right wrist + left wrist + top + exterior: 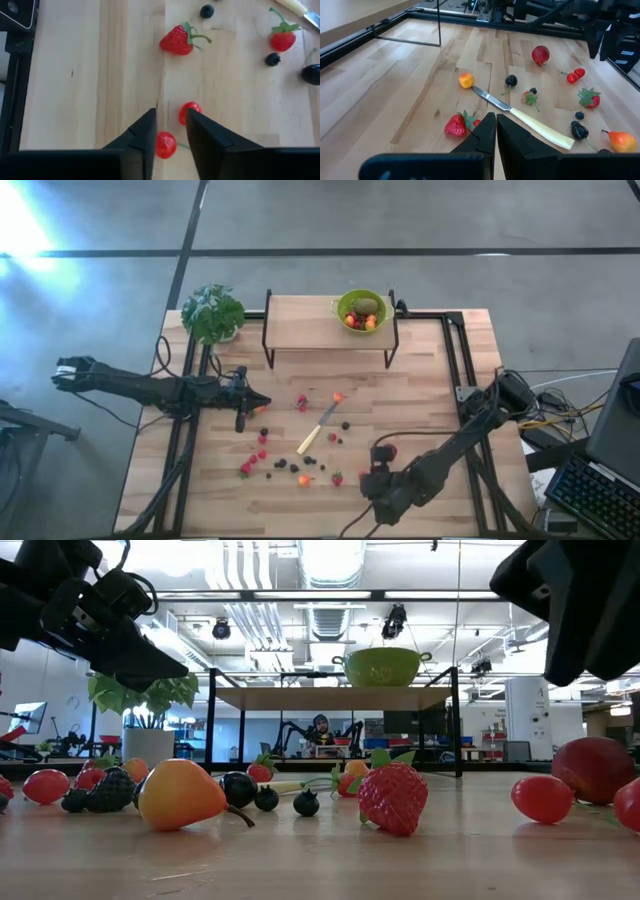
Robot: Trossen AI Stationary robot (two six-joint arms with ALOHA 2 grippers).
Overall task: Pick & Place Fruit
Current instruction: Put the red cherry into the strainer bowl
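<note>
Between the right tool's (169,131) part-open, empty fingers lie two cherries (165,145); lower squarely before closing.

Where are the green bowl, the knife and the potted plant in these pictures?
green bowl (345,304): high view, on the near-left rim, clear of the fruit inside.
knife (540,128): left wrist view, on the pale handle.
potted plant (212,311): high view, on the middle of the leaves.
</note>
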